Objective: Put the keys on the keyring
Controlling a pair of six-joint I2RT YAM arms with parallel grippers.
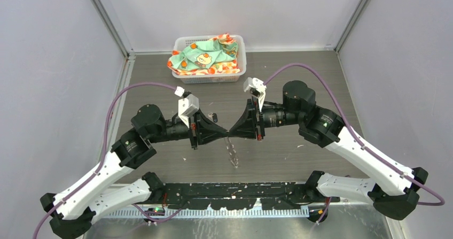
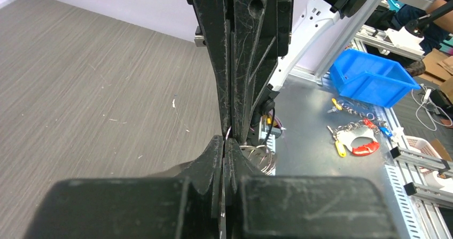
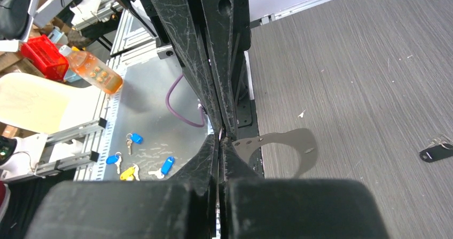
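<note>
My left gripper (image 1: 225, 134) and right gripper (image 1: 233, 133) meet tip to tip above the middle of the table, both shut. A thin silver wire runs between the touching tips in the left wrist view, and it looks like part of the keyring (image 2: 260, 156). The rest of the keyring (image 1: 232, 154) hangs below the tips as a silvery loop. One black-headed key (image 1: 213, 115) lies on the table just behind the left gripper. It shows at the far right in the right wrist view, key (image 3: 437, 152). Both jaw pairs are pressed together, left gripper (image 2: 225, 140) and right gripper (image 3: 220, 139).
A white basket (image 1: 239, 42) with a patterned cloth (image 1: 205, 54) stands at the back of the table. Off the near edge, a metal bench carries a blue bin (image 2: 371, 78), loose key bunches (image 2: 352, 137) and blue-tagged keys (image 3: 133, 159). Grey walls close in both sides.
</note>
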